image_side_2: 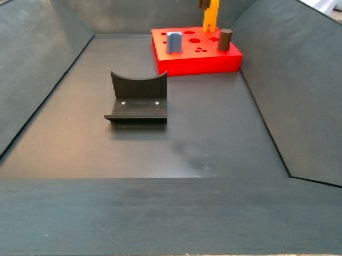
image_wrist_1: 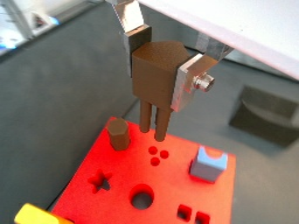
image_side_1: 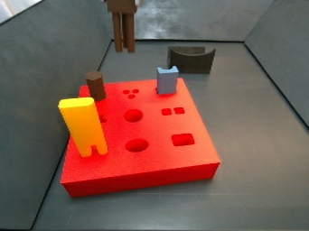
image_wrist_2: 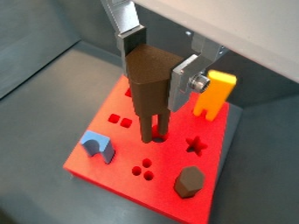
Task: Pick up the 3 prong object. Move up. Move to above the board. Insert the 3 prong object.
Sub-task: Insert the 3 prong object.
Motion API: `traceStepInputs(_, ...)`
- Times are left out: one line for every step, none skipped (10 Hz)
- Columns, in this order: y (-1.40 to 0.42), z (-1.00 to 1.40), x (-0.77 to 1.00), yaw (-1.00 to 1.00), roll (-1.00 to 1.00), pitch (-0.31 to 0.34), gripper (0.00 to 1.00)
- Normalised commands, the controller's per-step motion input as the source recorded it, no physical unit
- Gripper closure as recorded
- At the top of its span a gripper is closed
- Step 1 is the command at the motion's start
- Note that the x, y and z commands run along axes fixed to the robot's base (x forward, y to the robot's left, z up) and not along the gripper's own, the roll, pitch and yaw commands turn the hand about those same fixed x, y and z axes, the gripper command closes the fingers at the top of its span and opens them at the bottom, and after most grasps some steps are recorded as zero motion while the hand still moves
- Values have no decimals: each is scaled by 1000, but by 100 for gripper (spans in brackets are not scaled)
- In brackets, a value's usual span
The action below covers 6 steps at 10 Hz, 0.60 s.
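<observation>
My gripper (image_wrist_1: 163, 63) is shut on the 3 prong object (image_wrist_1: 156, 83), a slim brown block with thin legs hanging down. Both wrist views show it (image_wrist_2: 149, 87) held upright in the air above the red board (image_wrist_1: 117, 166), legs clear of the top. The board (image_wrist_2: 176, 162) has a group of three small dot holes (image_wrist_1: 156, 156) just beyond the prong tips. In a side view the object (image_side_1: 121, 23) hangs high over the board's (image_side_1: 145, 167) far end, and the fingers are cut off by the frame edge. In a side view the board (image_side_2: 201, 62) lies far back.
On the board stand a dark-brown cylinder (image_wrist_1: 117, 134), a blue block (image_wrist_1: 208, 164) and a big yellow two-legged block (image_wrist_2: 214, 94). The fixture (image_side_1: 191, 59) stands on the grey floor beside the board. Sloping grey walls (image_side_2: 40, 90) close in the floor.
</observation>
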Motion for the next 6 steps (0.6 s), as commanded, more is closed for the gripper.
traceStepInputs(-40, -514, -3, -966, -101, -240, 100)
traceStepInputs(-34, -514, 0, -974, -93, -233, 100)
traceStepInputs(0, -631, 0, -1000, -43, -176, 100)
traceStepInputs(0, -763, 0, -1000, 0, -107, 100)
traceStepInputs(77, -803, 11, -851, 0, -76, 100)
traceStepInputs(91, -794, 9, -849, 0, -57, 100)
